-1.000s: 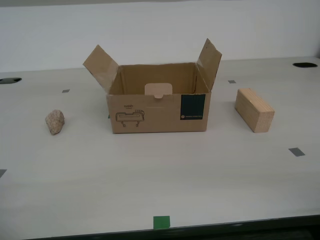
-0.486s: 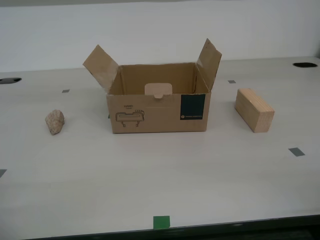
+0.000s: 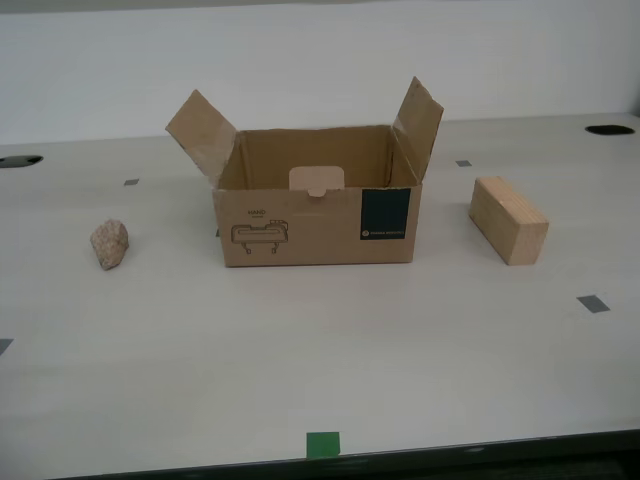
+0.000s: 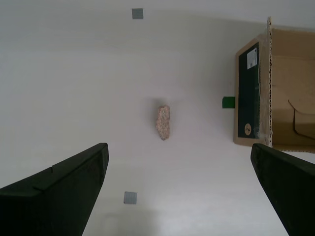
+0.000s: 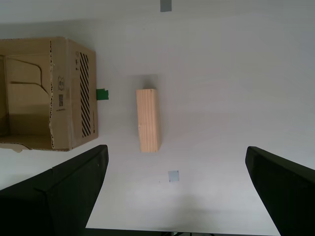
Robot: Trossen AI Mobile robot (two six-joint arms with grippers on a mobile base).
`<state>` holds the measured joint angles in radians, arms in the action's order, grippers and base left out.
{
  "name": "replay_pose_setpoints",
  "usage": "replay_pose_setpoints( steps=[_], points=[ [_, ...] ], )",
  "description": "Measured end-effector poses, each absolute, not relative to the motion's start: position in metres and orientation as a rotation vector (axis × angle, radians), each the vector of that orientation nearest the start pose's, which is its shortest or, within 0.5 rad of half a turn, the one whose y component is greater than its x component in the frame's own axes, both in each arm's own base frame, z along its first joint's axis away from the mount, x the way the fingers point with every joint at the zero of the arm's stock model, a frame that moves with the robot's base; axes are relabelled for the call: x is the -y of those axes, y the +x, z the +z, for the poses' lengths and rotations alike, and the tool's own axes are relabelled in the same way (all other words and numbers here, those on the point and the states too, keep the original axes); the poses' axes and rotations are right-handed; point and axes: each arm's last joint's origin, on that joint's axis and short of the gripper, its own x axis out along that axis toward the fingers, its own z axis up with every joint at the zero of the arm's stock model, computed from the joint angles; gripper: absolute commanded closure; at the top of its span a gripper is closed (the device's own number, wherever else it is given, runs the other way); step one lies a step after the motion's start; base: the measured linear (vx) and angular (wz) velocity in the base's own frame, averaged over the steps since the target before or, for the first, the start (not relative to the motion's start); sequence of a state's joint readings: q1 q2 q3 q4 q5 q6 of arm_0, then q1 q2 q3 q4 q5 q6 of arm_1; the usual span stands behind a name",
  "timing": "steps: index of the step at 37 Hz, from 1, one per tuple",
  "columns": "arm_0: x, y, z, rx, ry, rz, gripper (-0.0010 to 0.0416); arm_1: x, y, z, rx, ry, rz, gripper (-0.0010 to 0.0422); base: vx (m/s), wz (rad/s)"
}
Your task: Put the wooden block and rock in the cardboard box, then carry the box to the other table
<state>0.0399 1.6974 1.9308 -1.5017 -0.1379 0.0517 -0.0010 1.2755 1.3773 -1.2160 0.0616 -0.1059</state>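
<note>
The open cardboard box [image 3: 316, 210] stands mid-table with both side flaps raised. On the exterior view's left lies the rock [image 3: 109, 243]; on its right lies the wooden block [image 3: 509, 219]. Neither arm shows in the exterior view. My second gripper [image 4: 179, 162] hangs open high above the table, the rock [image 4: 163, 122] beyond its fingers [image 4: 64, 187] and the box [image 4: 275, 88] off to one side. My first gripper [image 5: 175, 162] is open too, high over the wooden block [image 5: 148, 119], with the box [image 5: 44, 93] beside it. The other table is out of view.
The smooth pale table [image 3: 330, 350] carries grey tape squares [image 3: 592, 303] and a green tape square [image 3: 322, 444] near its front edge. Dark holes [image 3: 610, 130] sit at the far corners. A white wall rises behind the table.
</note>
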Motion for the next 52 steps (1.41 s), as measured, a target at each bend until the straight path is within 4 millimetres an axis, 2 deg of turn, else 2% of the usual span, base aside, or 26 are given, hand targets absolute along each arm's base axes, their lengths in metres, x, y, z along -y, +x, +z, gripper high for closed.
replay_pose_setpoints(
  steps=[9,32,42,52],
  points=[
    [-0.02,0.317,0.374,-1.232,0.096,0.135,0.0016,0.002,0.231,0.357,-1.04,-0.128,-0.001,0.0016,0.0,0.0],
    [-0.029,0.32,0.347,-1.293,0.08,0.155,0.0017,0.002,0.231,0.357,-1.039,-0.128,-0.001,0.0016,0.0,0.0],
    [-0.032,0.318,0.352,-1.29,0.075,0.162,0.0016,0.002,0.231,0.357,-1.039,-0.128,-0.001,0.0016,0.0,0.0],
    [-0.043,0.314,0.356,-1.303,0.053,0.191,0.0017,0.002,0.231,0.356,-1.042,-0.128,-0.001,0.0016,0.0,0.0]
  ],
)
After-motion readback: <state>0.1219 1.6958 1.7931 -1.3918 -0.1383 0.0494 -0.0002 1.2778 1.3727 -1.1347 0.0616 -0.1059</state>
